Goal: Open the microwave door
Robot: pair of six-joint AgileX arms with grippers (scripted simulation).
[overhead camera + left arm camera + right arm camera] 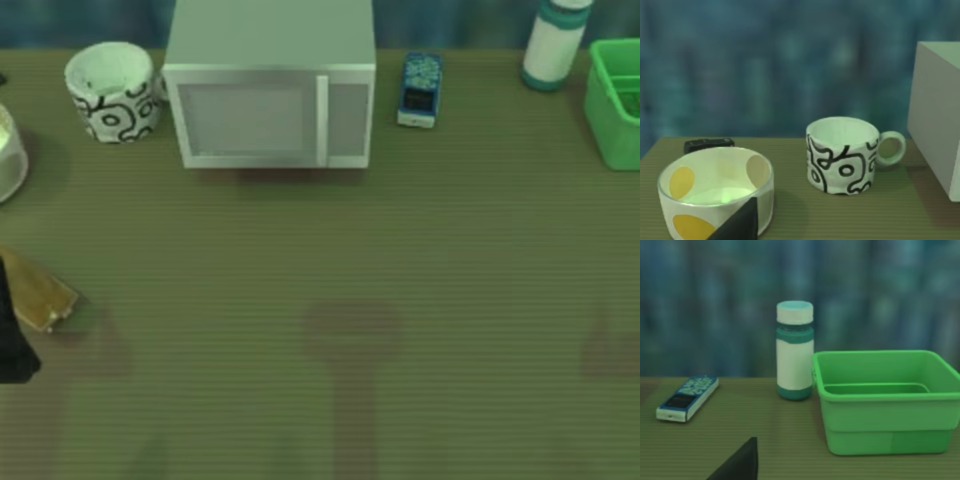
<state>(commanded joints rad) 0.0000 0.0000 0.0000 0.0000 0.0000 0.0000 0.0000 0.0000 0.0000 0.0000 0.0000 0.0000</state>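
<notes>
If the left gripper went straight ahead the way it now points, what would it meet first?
Most likely the yellow-spotted bowl, which sits directly in front of the left gripper in its wrist view. The patterned mug lies farther on and off to one side, though depth is hard to judge.

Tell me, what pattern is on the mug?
Black squiggles and rings on white mug; left wrist view shows it best.

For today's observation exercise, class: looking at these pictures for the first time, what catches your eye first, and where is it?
The microwave dominates, standing at the table's far edge left of centre, its microwave door shut. To its left sits a white mug with black squiggles; at the far right, a bright green bin beside a white-and-teal bottle.
</notes>
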